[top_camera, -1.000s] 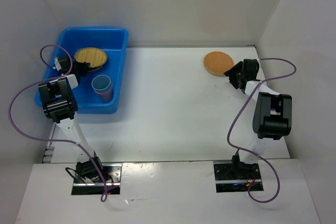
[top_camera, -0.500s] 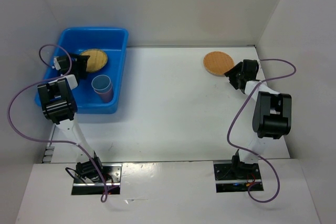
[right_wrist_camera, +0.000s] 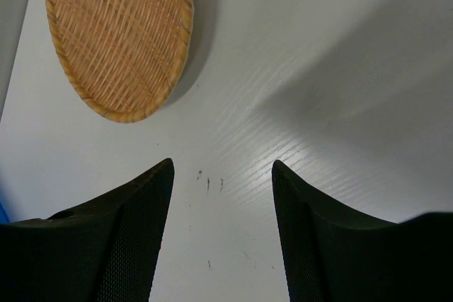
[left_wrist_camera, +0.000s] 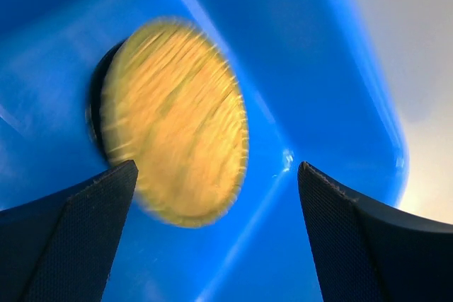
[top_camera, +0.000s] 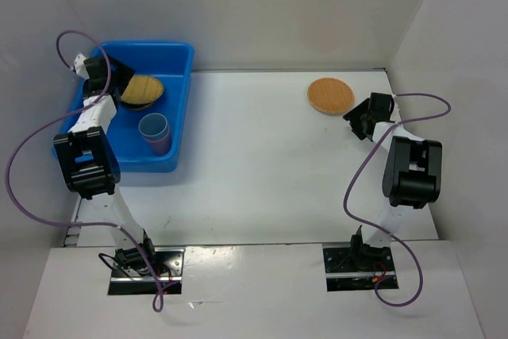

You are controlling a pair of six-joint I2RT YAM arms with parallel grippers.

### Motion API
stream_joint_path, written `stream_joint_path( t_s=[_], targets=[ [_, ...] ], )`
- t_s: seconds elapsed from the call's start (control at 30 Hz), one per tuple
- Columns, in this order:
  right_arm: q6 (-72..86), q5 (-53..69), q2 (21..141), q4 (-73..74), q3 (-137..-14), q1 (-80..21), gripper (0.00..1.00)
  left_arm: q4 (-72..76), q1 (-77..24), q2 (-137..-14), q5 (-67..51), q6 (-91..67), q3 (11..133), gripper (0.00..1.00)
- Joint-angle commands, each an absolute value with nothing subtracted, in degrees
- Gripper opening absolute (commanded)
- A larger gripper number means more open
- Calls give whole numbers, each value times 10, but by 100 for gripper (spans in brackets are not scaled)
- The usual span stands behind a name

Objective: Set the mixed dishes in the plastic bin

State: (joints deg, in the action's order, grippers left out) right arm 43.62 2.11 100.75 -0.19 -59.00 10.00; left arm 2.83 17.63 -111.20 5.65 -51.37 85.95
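The right gripper (right_wrist_camera: 219, 167) stands partly open and empty, the woven bamboo disc (right_wrist_camera: 117, 33) lying ahead, off to one side of its gap; closing from here would likely miss or nudge the flat disc away. The left gripper (left_wrist_camera: 216, 166), fully spread and empty, hangs over the blue plastic bin (left_wrist_camera: 304, 68), where a blurred second disc (left_wrist_camera: 173, 122) hides most of a dark dish (left_wrist_camera: 95, 100) beneath.

Open table (top_camera: 262, 148) is stretching from plastic bin (top_camera: 181, 117) to right gripper (right_wrist_camera: 221, 167); blue cup (top_camera: 154, 130) is occupying the bin's near half

Left arm (top_camera: 86, 160) and right arm (top_camera: 411, 172) had black joints, white links, purple cables (top_camera: 347, 198); fingers (right_wrist_camera: 120, 238) were black, mesh-textured.
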Motion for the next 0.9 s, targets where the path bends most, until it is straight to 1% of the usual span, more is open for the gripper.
stream_joint_path(
  t_s=[0.0, 0.07, 0.1, 0.13, 0.2, 0.3, 0.47, 0.6, 0.7, 0.87],
  targets=[
    [427, 18, 1016, -9, -610, 105, 63, -45, 173, -1099, 105, -425, 931, 100],
    [427, 31, 1021, -9, -610, 105, 63, -74, 173, -1105, 123, -425, 946, 100],
    [427, 31, 1021, -9, -610, 105, 63, -69, 173, -1096, 129, -425, 933, 100],
    [427, 31, 1021, -9, -610, 105, 63, -42, 173, -1073, 135, -436, 894, 100],
    [427, 31, 1021, -9, -610, 105, 63, -12, 173, -1033, 176, -451, 856, 100],
    [427, 31, 1021, -9, -610, 105, 63, 15, 173, -994, 182, -452, 820, 100],
    [427, 42, 1042, -9, -615, 105, 63, 25, 173, -943, 117, -425, 825, 100],
    [427, 47, 1048, -16, -609, 112, 63, 71, 173, -888, 16, -410, 812, 100],
    [427, 75, 1053, -69, -584, 126, 63, 100, 173, -842, -37, -405, 799, 100],
    [439, 120, 1080, -133, -599, 131, 63, 107, 168, -802, -79, -400, 794, 100]
  ],
)
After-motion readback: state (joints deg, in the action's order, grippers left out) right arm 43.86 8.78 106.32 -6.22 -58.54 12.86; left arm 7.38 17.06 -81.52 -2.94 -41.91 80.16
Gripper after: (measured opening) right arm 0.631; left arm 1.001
